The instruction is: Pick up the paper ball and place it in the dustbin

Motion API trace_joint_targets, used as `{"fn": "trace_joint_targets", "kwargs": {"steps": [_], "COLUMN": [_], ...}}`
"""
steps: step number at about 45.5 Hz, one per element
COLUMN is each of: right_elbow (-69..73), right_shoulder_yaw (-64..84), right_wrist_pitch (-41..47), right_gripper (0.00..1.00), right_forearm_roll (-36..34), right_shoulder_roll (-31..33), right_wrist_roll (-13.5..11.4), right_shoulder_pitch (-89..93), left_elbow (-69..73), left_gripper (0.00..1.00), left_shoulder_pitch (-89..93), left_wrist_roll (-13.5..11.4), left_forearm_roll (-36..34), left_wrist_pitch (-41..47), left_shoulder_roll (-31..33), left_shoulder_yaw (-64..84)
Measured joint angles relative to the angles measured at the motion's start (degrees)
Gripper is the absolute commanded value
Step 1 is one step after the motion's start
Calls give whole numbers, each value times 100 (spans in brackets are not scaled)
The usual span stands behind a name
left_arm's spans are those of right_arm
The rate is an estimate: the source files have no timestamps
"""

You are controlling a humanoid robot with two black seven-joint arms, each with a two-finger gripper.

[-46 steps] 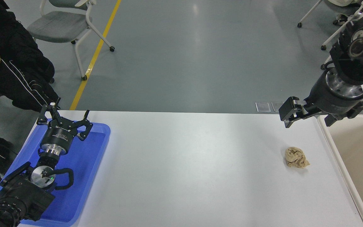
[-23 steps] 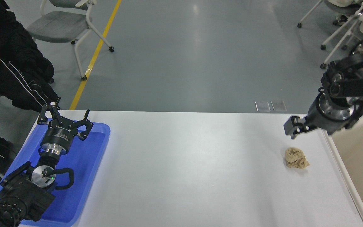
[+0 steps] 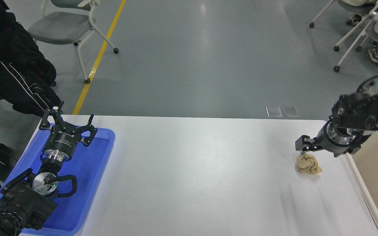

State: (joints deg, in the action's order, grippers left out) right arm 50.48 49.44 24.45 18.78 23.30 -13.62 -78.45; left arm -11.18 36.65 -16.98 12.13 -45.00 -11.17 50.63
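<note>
A lab or test hall is being shown: a smooth grey floor (image 3: 189,59) is being crossed by a yellow line (image 3: 98,57), wheeled chairs (image 3: 67,29) are being kept around its edges, and a plain white table (image 3: 192,177) is being used as a workstation, with a seated person (image 3: 8,65) being glimpsed beside it.

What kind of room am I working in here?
Probably a robotics lab or test hall: a bare grey floor with a yellow line, wheeled office chairs, and a white table holding only a blue tray, dustbin and paper ball.
</note>
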Motion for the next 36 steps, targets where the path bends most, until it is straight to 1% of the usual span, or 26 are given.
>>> {"fn": "trace_joint_targets", "kwargs": {"steps": [18, 30, 36], "right_elbow": [-1629, -2284, -2480], "right_shoulder_yaw": [-795, -1003, -1016], "right_wrist_pitch": [-25, -118, -239], "right_gripper": [100, 100, 100], "right_forearm_roll": [43, 120, 357], "right_shoulder_roll": [-538, -797, -892], "right_wrist_roll": [93, 190, 212], "right_shoulder_pitch": [1215, 1561, 1684], "left_elbow": [1, 2, 3], "left_gripper": [100, 100, 100], "left_shoulder_pitch": [0, 0, 0], "left_wrist_roll": [-8, -7, -7], "left_forearm_roll": [0, 0, 0], "left_wrist_pitch": [0, 0, 0], "left_shoulder_roll": [-5, -6, -7], "left_shoulder_yaw": [0, 0, 0]}}
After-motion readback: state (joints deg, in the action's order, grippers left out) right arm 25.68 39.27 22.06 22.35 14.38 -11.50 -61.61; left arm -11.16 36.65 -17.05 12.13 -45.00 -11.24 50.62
